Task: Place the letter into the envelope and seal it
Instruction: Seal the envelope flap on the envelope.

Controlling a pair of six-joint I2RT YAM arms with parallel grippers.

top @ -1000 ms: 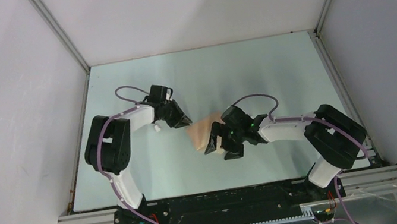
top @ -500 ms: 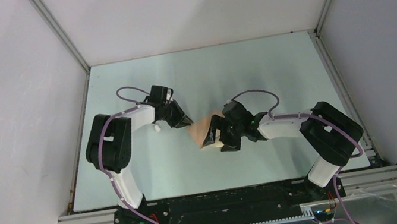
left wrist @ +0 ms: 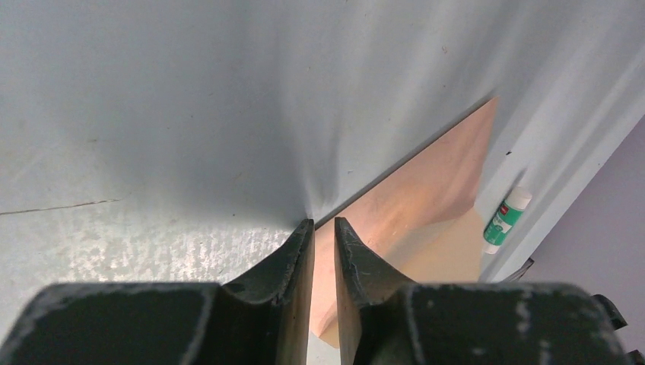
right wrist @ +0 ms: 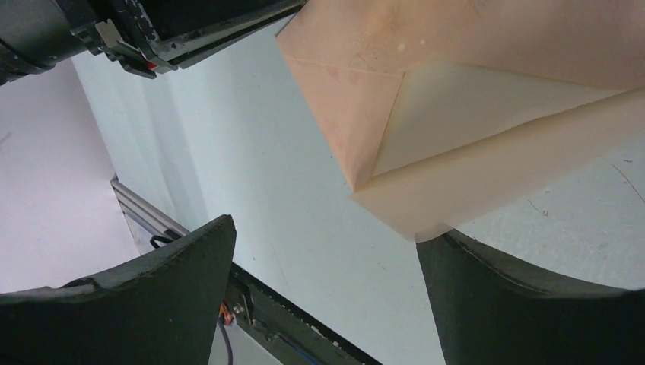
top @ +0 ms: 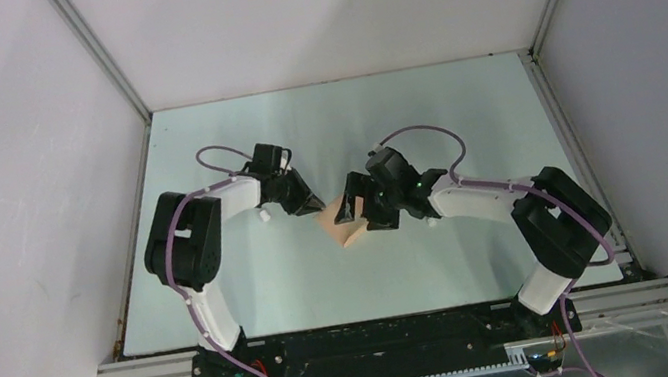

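Envelope [top: 349,232] lies flat near the middle of the table [top: 255,292], between the two grippers and a little nearer the near edge than the far one. The left gripper [left wrist: 323,224] has its fingers nearly together, resting on the envelope's left corner with the paper lying flat under them. The right gripper [right wrist: 327,228] has its fingers spread wide and holds nothing. It hangs over the envelope's right part, with one finger at the pale edge; I cannot tell whether it touches.

The step in hand looks like working the flap, either to open the mouth for the letter or to fold it shut. To do it well, the left gripper should pin the corner so the paper does not slide or swivel on the smooth table. The right fingers should come down just beside the flap's fold line, not on the body, and press along the crease rather than drag.

Outside, the envelope is peach-tan with a diagonal seam and a triangular side panel. A paler cream face and a cream band show at its open side. Whether the letter is already inside I cannot tell. A green-and-white glue stick [left wrist: 505,221] lies beyond it.
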